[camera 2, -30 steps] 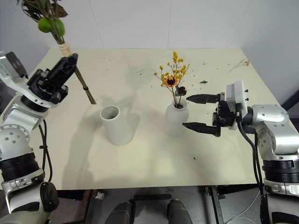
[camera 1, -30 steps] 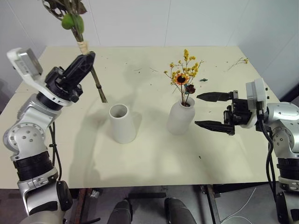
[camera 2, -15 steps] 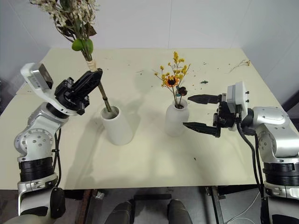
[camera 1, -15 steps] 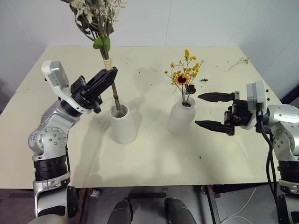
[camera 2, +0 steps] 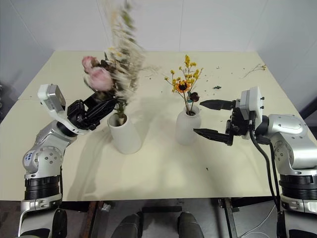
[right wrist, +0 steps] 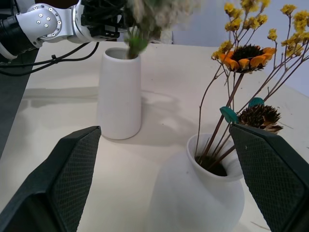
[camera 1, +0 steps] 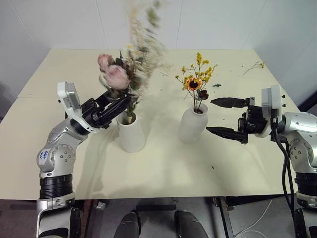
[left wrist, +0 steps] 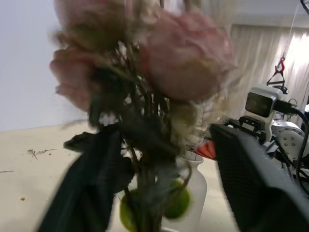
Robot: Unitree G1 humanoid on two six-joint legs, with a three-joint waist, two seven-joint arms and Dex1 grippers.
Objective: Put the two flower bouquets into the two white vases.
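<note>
The large bouquet (camera 1: 118,75), pink roses with leaves and beige sprigs, stands with its stems in the wide-mouthed white vase (camera 1: 131,133), and its top is blurred. My left gripper (camera 1: 121,105) is just above that vase's rim. It is open, with its fingers (left wrist: 251,183) spread on either side of the stems (left wrist: 145,193). The small yellow bouquet (camera 1: 196,79) with an orange sunflower stands in the rounded narrow-necked vase (camera 1: 192,125). My right gripper (camera 1: 227,117) is held level just right of that vase, open and empty.
Both vases stand near the middle of the cream table (camera 1: 163,173). A loose twig (camera 1: 253,65) lies at the far right corner, with small crumbs scattered along the back. There is free tabletop in front of the vases and between them.
My left hand came down and to the right, bringing the large bouquet's stems into the wide-mouthed vase, and its fingers opened. The bouquet has sunk deeper. The right arm kept still.
</note>
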